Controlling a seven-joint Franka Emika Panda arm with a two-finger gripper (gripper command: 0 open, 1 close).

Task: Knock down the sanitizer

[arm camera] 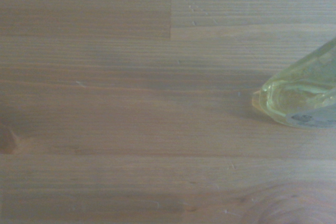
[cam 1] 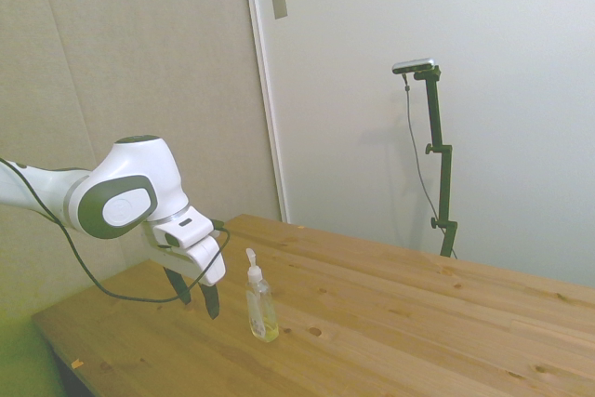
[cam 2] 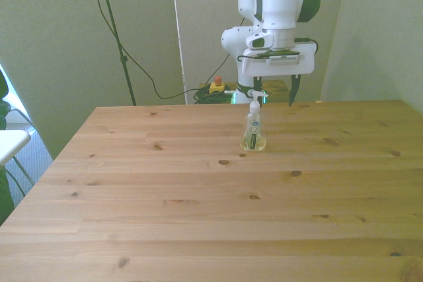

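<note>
Currently the light pine-plank wooden table (cam 2: 165,203) is visible in every view, knots showing across the boards. The white Franka arm (cam 1: 116,197) with its grey joint caps is reaching in low over the table, a black cable looping under the wrist. The two-finger gripper (cam 2: 275,92) with dark fingers is pointing down, fingertips hanging just above the wood without touching it; the fingers are standing spread apart, nothing between them. In the side view the gripper (cam 1: 198,297) is sitting just beside the bottle, a small gap showing between the nearer finger and it. The sanitizer (cam 2: 253,128), a small slim clear plastic bottle with yellowish liquid, white pump top and white label, is standing upright on the table, in front of the gripper in the front view, its pump top overlapping the finger at the front view's left. In the side view the sanitizer (cam 1: 259,302) is standing free of the fingers. In the wrist view only the bottle's yellowish base (arm camera: 300,103) is showing, resting on the wood, blurred.
</note>
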